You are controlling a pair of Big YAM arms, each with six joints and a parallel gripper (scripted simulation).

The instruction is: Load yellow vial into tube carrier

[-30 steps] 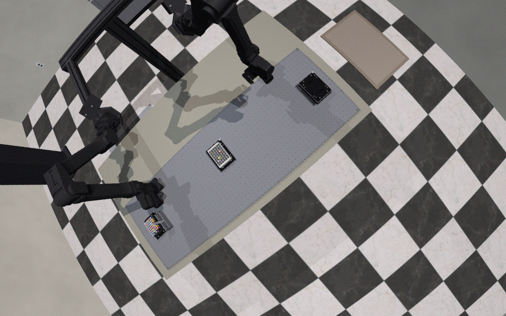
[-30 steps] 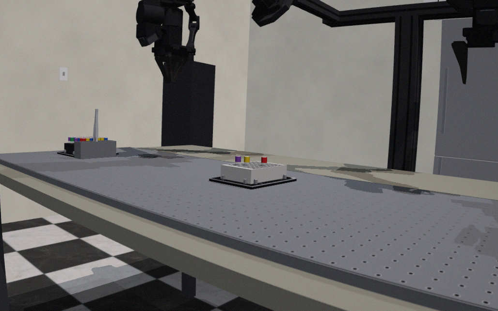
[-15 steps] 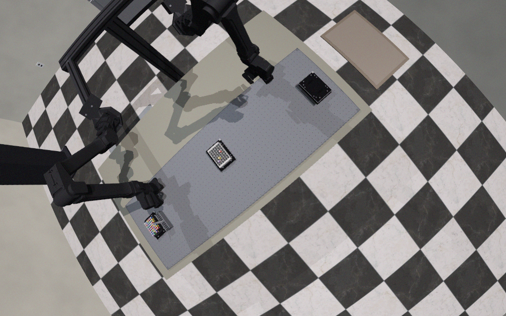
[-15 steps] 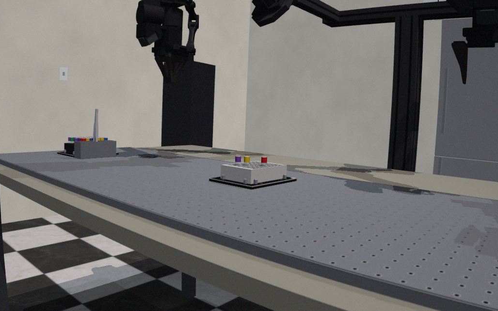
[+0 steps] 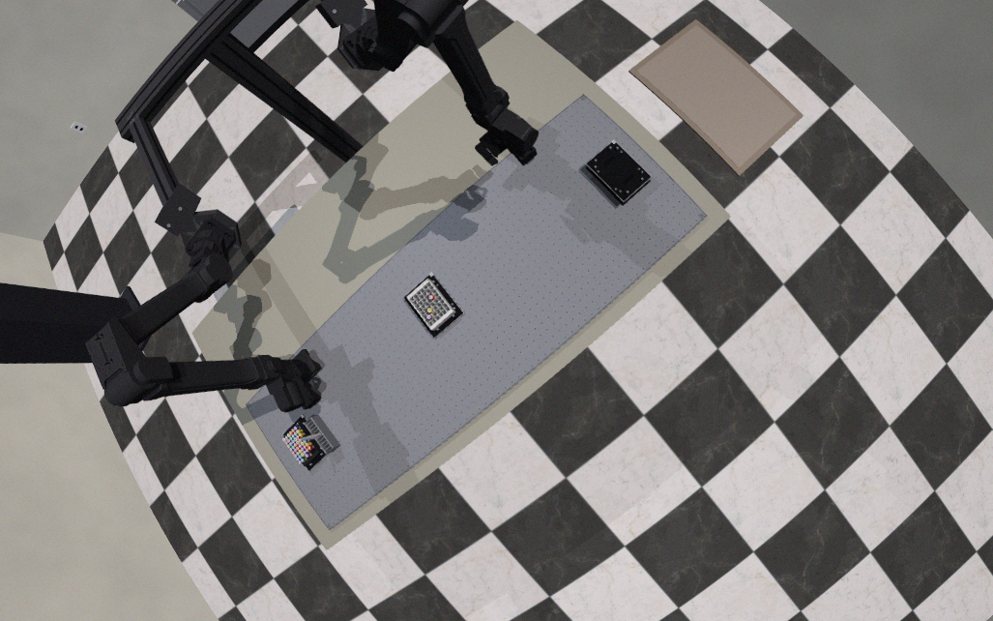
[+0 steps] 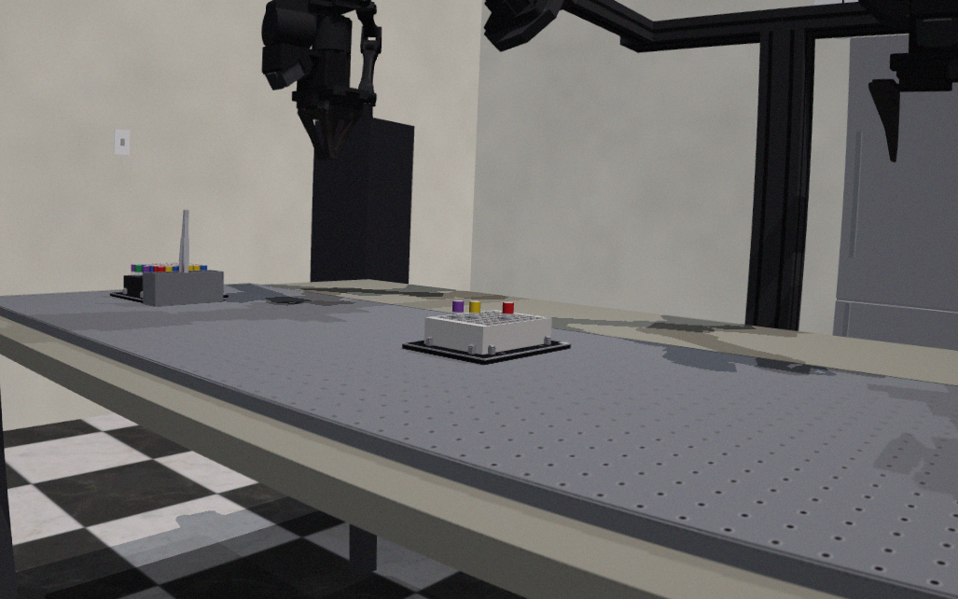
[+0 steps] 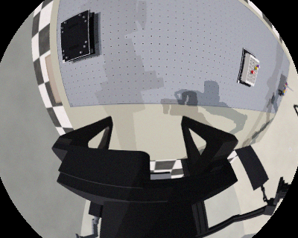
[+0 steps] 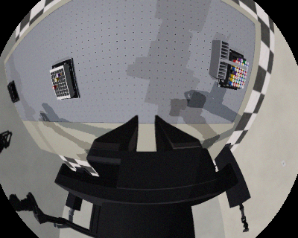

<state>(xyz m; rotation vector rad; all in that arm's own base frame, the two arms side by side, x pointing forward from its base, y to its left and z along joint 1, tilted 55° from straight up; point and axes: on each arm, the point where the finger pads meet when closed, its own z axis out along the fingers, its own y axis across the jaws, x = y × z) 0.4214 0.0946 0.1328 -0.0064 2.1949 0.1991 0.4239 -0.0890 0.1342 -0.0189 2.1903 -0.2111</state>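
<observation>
Tweezers (image 5: 314, 436) (image 6: 185, 242) (image 7: 289, 88) (image 8: 234, 64) in the holder (image 5: 328, 441) (image 6: 183, 288) (image 8: 216, 59) could be tipped if the right gripper (image 5: 318, 384) (image 6: 328, 156) (image 8: 146, 119), released and empty like the left gripper (image 5: 510, 160) (image 6: 945, 161) (image 7: 147, 120) (image 8: 10, 132), is lowered off-centre

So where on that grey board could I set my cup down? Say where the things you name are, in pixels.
Between the white tube carrier (image 5: 431, 303) (image 6: 460, 336) (image 7: 250, 68) (image 8: 62, 82) and the flat black plate (image 5: 618, 171) (image 7: 76, 36) (image 8: 10, 91) looks free. It's crowded at the grey slotted holder (image 6: 183, 287) (image 8: 215, 59) beside the colour-capped vials (image 5: 300, 443) (image 8: 238, 73).
</observation>
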